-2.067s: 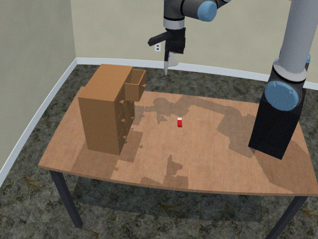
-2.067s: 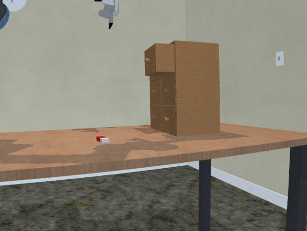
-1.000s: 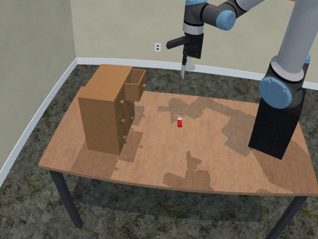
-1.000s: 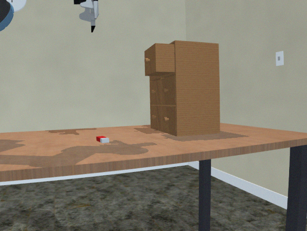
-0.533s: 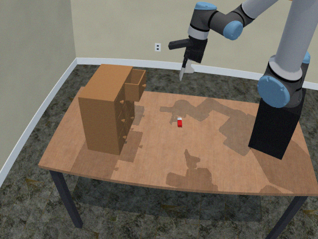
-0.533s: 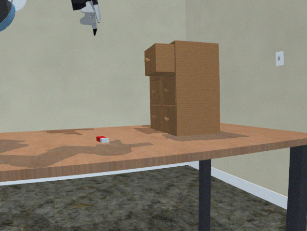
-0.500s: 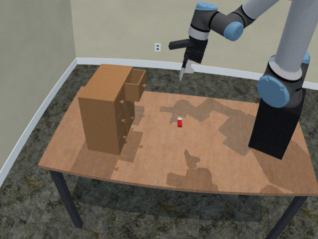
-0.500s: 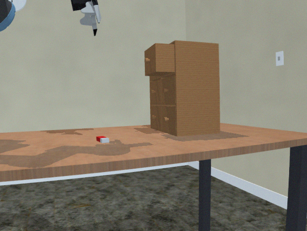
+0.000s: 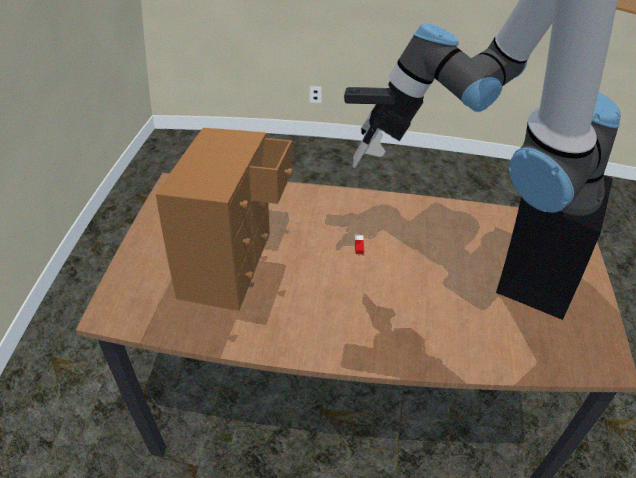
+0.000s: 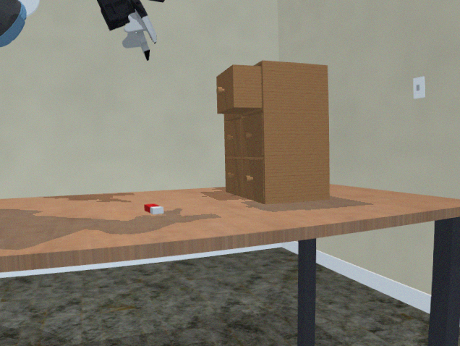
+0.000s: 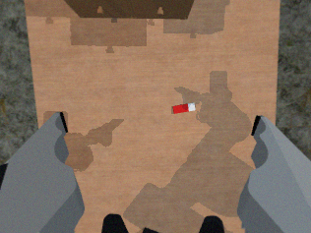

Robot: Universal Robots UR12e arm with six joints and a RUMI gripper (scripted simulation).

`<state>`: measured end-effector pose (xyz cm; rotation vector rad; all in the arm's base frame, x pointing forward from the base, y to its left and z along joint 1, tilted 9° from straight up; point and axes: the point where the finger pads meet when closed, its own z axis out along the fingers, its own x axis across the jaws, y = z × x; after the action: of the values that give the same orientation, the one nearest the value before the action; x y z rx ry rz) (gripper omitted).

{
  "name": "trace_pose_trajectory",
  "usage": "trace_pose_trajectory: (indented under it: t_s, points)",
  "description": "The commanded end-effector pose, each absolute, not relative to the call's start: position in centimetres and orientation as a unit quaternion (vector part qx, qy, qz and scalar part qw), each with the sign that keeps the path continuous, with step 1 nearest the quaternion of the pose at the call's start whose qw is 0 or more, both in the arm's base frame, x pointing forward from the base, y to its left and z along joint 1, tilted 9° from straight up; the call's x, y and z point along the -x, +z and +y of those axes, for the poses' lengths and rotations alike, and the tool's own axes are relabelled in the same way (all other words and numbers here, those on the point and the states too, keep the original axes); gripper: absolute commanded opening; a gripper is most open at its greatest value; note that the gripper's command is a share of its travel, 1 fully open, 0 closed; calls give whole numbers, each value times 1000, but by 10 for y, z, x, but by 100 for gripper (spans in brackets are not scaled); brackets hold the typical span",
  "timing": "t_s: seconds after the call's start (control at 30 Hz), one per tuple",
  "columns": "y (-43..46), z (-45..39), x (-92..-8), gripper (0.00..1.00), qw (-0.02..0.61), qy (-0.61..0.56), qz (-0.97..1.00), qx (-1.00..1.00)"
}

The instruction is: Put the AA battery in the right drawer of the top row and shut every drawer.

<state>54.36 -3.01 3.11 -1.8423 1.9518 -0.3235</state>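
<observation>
Battery [image 9: 359, 245] flat on table [image 9: 318, 328], well below the spread, empty claw [image 9: 368, 149].

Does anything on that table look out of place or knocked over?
Nothing is knocked over. The chest stands upright; the one odd thing is its top drawer, which sticks far out while the others are shut. A small red and white battery lies alone on the table, and the open gripper hangs high above, empty.
</observation>
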Motion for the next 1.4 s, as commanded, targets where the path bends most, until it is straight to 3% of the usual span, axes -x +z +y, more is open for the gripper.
trace_pose_trajectory:
  t_s: [0.0,1.37]
  points:
    - [24,-31,-551,100,243,-147,700,655]
    - [-10,-26,-588,100,394,-312,643,577]
